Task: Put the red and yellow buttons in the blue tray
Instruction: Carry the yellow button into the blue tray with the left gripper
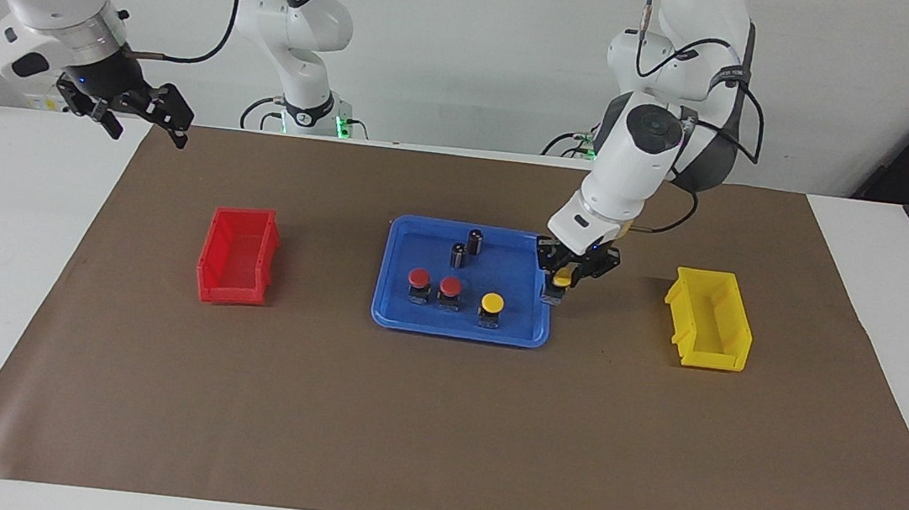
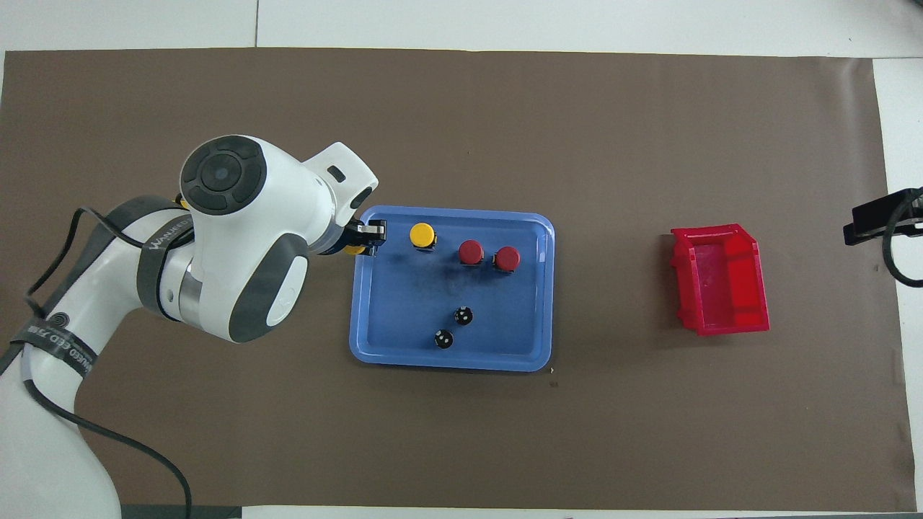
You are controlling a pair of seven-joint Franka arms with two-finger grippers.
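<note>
My left claw (image 1: 563,278) is clamped tight on a small yellow-capped push button with a dark base (image 1: 560,280), hanging over the rim of the flat blue plastic tray (image 1: 527,330) at the left arm's end. In the tray, nearest the robots, stand two small dark metal cylinders (image 1: 467,248); farther out sit two red-capped buttons (image 1: 434,285) and another yellow-capped button (image 1: 491,304). My right claw (image 1: 137,113) waits spread wide above the surface's (image 1: 437,422) side edge.

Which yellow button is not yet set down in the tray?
Find the blue tray at mid-table. At its edge toward the left arm's end, the left gripper hangs shut on a yellow button. The other yellow button stands in the tray beside two red buttons.
</note>
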